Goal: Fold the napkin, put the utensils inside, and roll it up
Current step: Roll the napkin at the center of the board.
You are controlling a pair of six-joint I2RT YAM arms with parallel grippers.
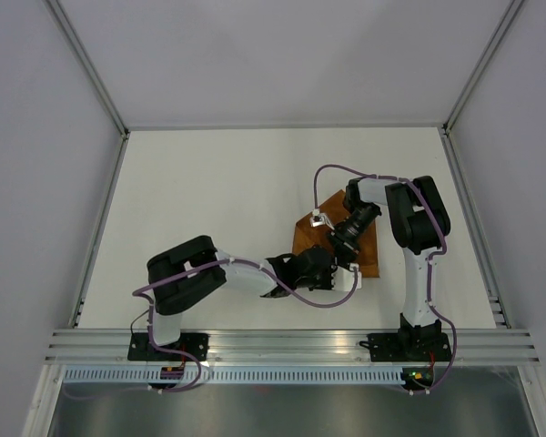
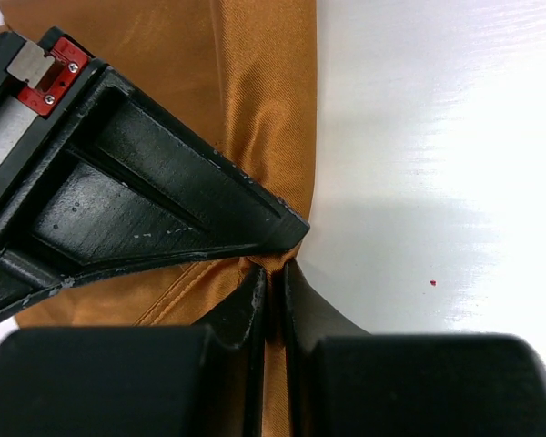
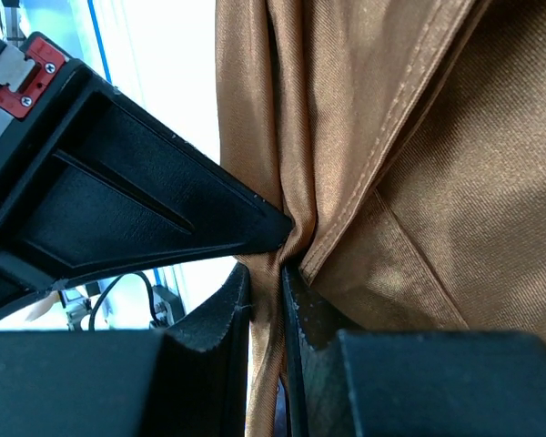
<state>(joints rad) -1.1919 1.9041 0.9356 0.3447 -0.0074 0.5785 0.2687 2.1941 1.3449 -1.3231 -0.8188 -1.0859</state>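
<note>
Evidently early: the thin rust-brown cloth napkin point(image 1: 369, 259), right of centre, lies partly folded, left gripper point(image 2: 278, 260) and right gripper point(image 3: 277, 251) both pinching it; no knife visible, rolling remains.

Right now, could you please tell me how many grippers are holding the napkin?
2. The left gripper is shut on the napkin at its edge, beside the bare table. The right gripper pinches a bunched fold of it. Neither is hidden.
</note>
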